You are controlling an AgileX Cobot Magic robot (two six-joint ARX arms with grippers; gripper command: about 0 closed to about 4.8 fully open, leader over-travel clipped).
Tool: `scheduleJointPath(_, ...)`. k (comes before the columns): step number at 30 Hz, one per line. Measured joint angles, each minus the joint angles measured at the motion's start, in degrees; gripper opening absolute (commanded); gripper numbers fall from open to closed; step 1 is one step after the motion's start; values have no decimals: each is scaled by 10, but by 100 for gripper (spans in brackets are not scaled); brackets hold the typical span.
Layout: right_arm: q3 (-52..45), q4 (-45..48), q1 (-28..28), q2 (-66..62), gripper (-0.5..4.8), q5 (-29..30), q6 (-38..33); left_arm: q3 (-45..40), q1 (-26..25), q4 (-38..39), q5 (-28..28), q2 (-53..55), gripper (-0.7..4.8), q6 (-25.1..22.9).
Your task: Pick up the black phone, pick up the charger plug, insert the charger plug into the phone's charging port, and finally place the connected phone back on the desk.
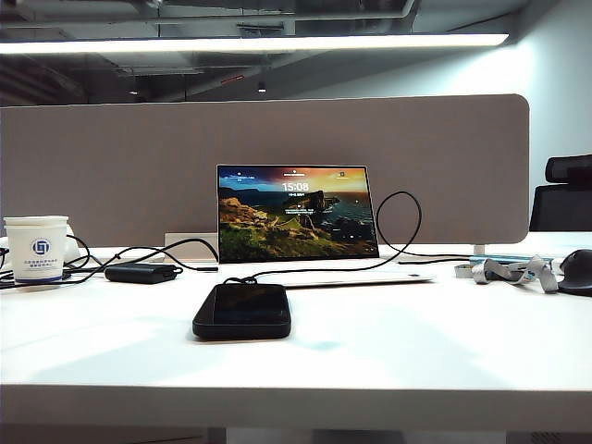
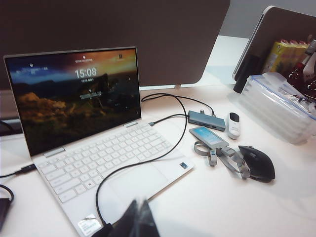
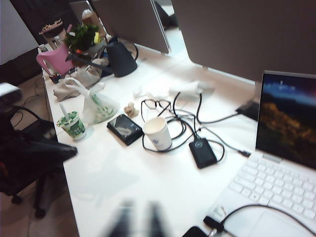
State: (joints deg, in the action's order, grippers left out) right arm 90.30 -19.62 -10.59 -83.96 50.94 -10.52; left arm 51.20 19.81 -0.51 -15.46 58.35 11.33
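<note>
- On the white table, toward the front middle, the black phone is seen lying flat, screen up, just ahead of the open laptop
- A black cable is seen running from the laptop side round to the phone's rear edge; the charger plug itself is too small to be made out
- Left tool is shown as a dark blur at the edge of its wrist view, above the laptop's front corner; fingers nearly shut, most likely on something thin
- Right tool is blurred over bare table near the laptop; clenched or released cannot be told
- Neither tool is caught in the exterior view
- A paper cup and a black power brick are set at the left, a black mouse at the right
</note>
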Motion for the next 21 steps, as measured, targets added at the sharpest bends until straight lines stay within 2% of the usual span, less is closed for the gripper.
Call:
scheduleJointPath(2,0,-12,0,3,-3,-13,2,0,0,8,8,-17,-6,-8)
scheduleJointPath(6,-1,-62,0,31,-3,-111,1,0,0,33,74,-63,-6,-20)
scheduleJointPath(11,-1,-105,0,94,-2,-240,80,0,0,95,127,-115,-6,-43)
scheduleJointPath(14,-1,-114,-1,133,-2,-263,121,-1,1,128,146,-146,-7,-45)
scheduleJointPath(21,-22,-124,-1,199,-2,-284,140,-45,5,143,205,-212,-7,-83)
